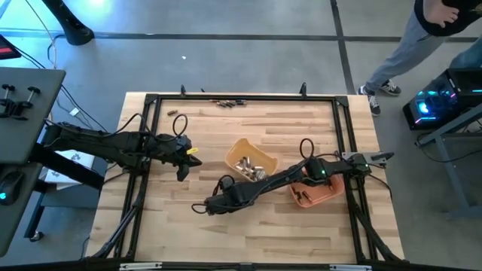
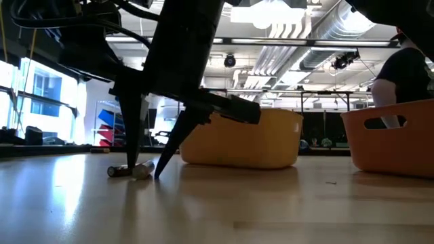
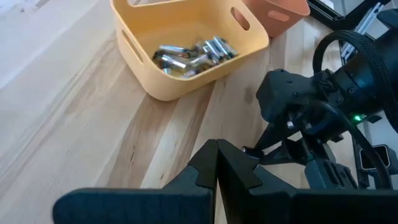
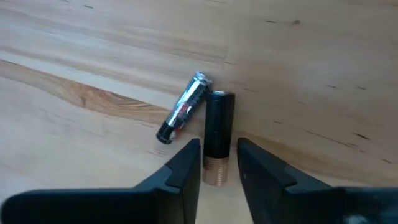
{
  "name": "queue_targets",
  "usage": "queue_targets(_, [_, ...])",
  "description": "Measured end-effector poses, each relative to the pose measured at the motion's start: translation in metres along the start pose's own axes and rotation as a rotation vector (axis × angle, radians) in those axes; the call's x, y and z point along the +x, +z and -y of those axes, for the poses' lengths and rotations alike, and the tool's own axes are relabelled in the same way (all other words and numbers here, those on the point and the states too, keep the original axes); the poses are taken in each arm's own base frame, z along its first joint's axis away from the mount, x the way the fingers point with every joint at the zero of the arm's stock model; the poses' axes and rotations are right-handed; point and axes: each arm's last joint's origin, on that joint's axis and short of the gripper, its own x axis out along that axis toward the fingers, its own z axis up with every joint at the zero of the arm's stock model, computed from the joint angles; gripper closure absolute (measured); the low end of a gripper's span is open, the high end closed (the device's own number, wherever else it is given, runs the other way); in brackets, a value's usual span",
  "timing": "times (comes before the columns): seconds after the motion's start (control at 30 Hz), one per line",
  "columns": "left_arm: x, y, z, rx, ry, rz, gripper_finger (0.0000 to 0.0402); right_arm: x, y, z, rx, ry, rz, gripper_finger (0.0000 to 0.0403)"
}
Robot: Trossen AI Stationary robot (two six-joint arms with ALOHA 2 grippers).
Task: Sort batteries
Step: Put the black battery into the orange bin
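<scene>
Two batteries lie side by side on the wooden table: a black one with a copper end (image 4: 217, 130) and a silvery-black one (image 4: 182, 111). My right gripper (image 4: 217, 152) points down over them, open, one finger on each side of the black battery's copper end. No touch shows. In the low view its fingertips (image 2: 157, 175) reach down to the table beside the batteries (image 2: 130, 171). More batteries (image 3: 189, 55) lie in the yellow tray (image 1: 235, 153). My left gripper (image 3: 216, 163) hangs shut above the table's left part (image 1: 183, 167), holding nothing.
An orange tray (image 1: 324, 197) stands right of the yellow one, under my right arm. A few loose batteries (image 1: 228, 102) lie near the table's far edge, one more (image 1: 172, 113) at the far left. A person (image 1: 422, 38) stands beyond the far right corner.
</scene>
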Motion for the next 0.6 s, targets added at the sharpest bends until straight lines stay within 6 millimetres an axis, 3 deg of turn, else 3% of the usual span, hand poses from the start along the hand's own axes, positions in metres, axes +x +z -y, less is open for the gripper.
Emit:
queue_targets(0.17, [0.0,0.0,0.0,0.0,0.0,0.0,0.0401,-0.003,0.0,0.001,-0.027,-0.014,0.011,0.0381])
queue_targets(0.3, [-0.002,0.001,-0.001,-0.007,0.002,0.012,0.0401,-0.013,-0.001,0.002,-0.078,-0.028,-0.016,0.0387])
queue_targets(0.43, [-0.006,0.004,-0.005,-0.021,0.009,0.039,0.0401,-0.055,-0.004,-0.001,-0.137,0.021,-0.007,0.0393])
queue_targets(0.6, [-0.01,0.006,-0.008,-0.029,0.014,0.069,0.0401,-0.108,0.0,0.01,-0.158,-0.015,0.105,0.0394])
